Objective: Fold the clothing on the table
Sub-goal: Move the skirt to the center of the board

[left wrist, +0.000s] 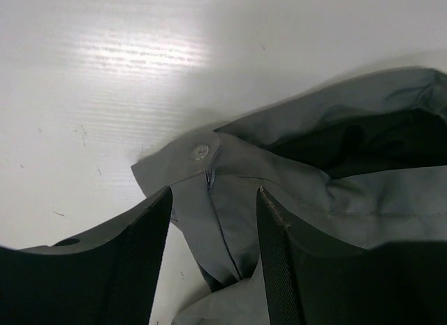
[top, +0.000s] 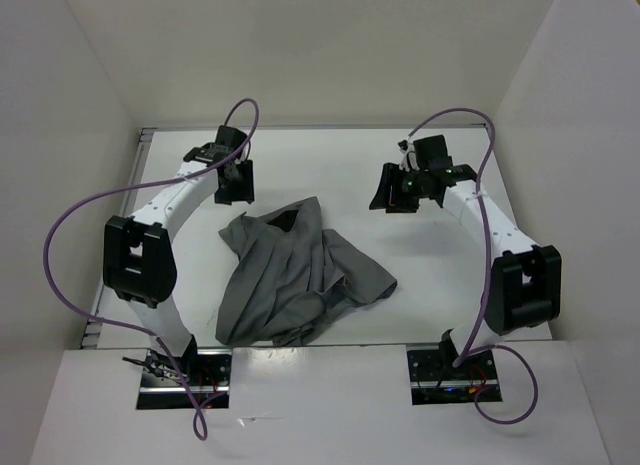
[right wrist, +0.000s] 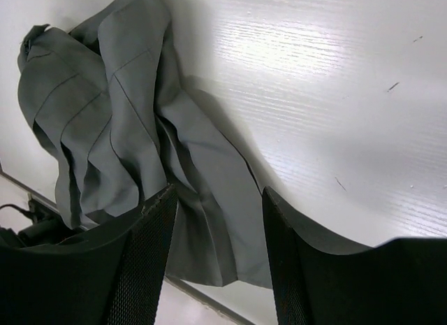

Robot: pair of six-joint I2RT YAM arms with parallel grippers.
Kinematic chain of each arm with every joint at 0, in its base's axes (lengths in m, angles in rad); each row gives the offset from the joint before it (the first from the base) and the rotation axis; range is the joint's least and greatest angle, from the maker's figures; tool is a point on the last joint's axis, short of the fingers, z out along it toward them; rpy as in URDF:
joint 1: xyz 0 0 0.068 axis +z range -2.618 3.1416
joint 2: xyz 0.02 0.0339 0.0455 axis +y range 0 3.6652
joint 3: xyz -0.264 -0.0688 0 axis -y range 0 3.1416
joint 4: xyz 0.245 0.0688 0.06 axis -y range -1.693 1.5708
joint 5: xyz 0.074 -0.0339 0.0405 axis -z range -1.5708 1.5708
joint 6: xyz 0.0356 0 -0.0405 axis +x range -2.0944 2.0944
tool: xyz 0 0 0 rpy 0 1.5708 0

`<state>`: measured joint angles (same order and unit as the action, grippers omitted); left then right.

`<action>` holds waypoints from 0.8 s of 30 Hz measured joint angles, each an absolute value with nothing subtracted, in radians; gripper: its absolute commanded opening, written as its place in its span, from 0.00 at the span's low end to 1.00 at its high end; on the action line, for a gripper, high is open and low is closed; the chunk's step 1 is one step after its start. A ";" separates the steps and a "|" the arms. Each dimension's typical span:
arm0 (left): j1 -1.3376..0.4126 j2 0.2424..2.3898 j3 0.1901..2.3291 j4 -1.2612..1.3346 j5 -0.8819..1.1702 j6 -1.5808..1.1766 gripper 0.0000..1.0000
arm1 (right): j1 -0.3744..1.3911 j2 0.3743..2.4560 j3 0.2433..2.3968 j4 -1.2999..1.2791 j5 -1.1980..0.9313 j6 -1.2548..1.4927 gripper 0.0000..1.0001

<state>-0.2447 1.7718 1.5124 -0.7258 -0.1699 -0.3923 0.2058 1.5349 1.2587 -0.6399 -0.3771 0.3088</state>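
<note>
Grey clothing (top: 290,280), crumpled at centre of table (top: 330,155); waistband snap (left wrist: 200,152) and zip (left wrist: 220,224) visible from left wrist only; left gripper (left wrist: 213,199) and right gripper (right wrist: 218,199) both spread, empty.

Clothing (left wrist: 314,192) partly outside left wrist view

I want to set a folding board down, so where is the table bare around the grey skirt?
Widest bare patch: the table right of the skirt, bordered by the right arm. Another lies along the far edge, between the left pincer and right pincer. It is crowded left of the skirt, where the left arm leaves a narrow strip.
</note>
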 measured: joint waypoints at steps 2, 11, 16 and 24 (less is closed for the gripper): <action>-0.244 1.773 1.476 -0.723 -0.169 -0.394 0.62 | 0.200 1.518 1.241 -0.640 -0.378 0.308 0.58; -0.244 1.827 1.394 -0.678 -0.128 -0.391 0.50 | 0.185 1.466 1.188 -0.635 -0.400 0.307 0.58; -0.244 1.900 1.380 -0.646 -0.130 -0.380 0.00 | 0.174 1.424 1.156 -0.636 -0.407 0.307 0.58; -0.264 1.946 1.543 -0.708 -0.056 -0.359 0.00 | 0.150 1.407 1.153 -0.628 -0.431 0.307 0.58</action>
